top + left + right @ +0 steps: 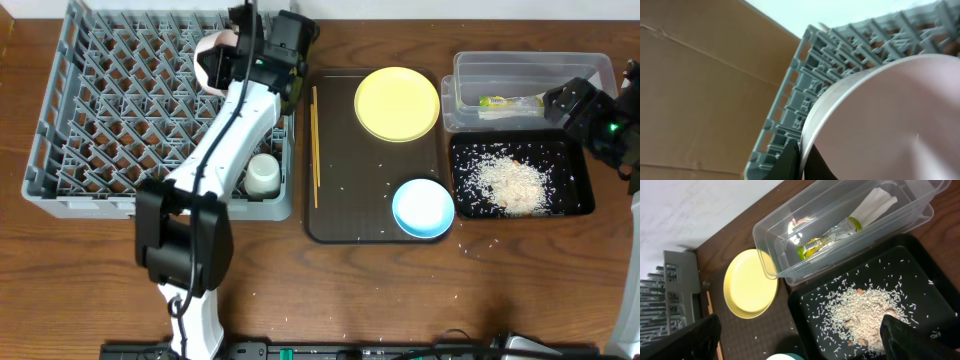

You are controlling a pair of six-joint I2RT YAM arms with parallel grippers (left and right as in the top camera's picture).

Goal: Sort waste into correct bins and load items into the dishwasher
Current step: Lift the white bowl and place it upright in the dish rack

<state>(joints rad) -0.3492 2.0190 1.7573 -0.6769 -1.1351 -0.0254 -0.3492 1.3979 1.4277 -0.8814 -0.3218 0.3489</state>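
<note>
Placement of the white bowl into the dish rack, shown in overhead and wrist views. The left gripper was clenched on the bowl's thin rim, a finger on each side of it. It held the bowl tilted on edge above the pegs at the rack's upper right corner, upper left of centre in the overhead frame.

Good practice for this step would be to lower the bowl so that its wall slid between two rows of pegs, leaning rather than flat. Release should come only once the rim bore on the grid, since a smooth rim pinched at one point could swing or slip if hurried.

The right gripper hung spread wide and empty over the black tray at right.

Materials: the rack was grey moulded plastic, a lattice of upright pegs, with a small white cup near its lower right corner. The glossy tray carried a loose heap of rice scraps. The clear tub above it held the crinkled yellow-green wrapper. On the brown serving tray at centre lay a round yellow plate, a pale blue bowl and thin straight chopsticks.
</note>
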